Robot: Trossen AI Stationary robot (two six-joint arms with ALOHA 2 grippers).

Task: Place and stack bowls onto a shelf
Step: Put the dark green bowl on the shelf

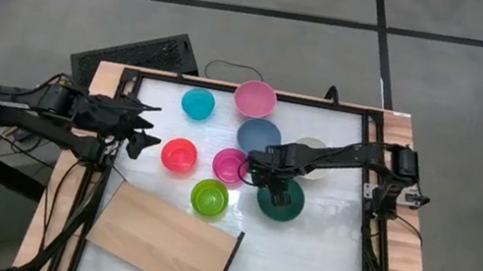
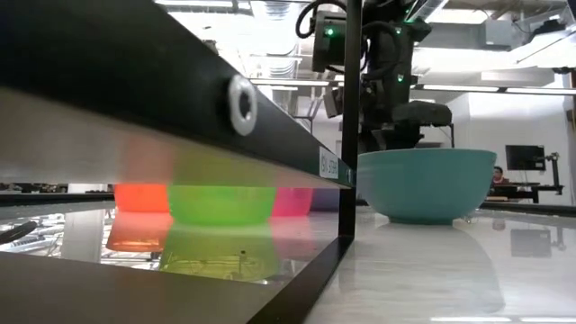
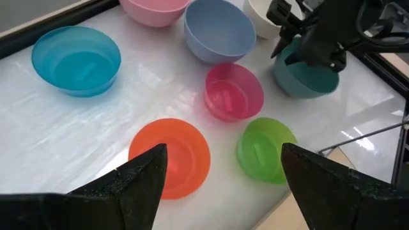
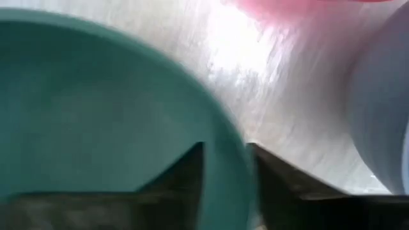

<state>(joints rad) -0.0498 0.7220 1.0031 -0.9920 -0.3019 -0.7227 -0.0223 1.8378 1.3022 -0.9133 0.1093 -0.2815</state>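
The teal bowl (image 1: 282, 201) stands on its base on the white table (image 1: 321, 249), right of centre. My right gripper (image 1: 271, 181) points down over its far-left rim, closing on it. Cyan (image 1: 197, 103), pink (image 1: 254, 98), slate blue (image 1: 259, 136), cream (image 1: 310, 156), red-orange (image 1: 179, 155), magenta (image 1: 229, 165) and lime (image 1: 209, 197) bowls stand around it. The wooden shelf (image 1: 165, 242) lies at the near left. My left gripper (image 3: 223, 153) hangs open at the left edge, holding nothing. My right gripper (image 4: 227, 150) has the teal bowl's rim (image 4: 230, 172) between its fingers, one finger inside the bowl and one outside. The fingers come from above, pointing down, on the rim's side toward the magenta and slate blue bowls. The bowl (image 2: 427, 184) stands upright on the table.
A black frame (image 1: 249, 90) runs around the table. The magenta and slate blue bowls stand close to my right gripper. There is free table to the right of the teal bowl and near it. A keyboard (image 1: 136, 52) lies beyond the far-left corner.
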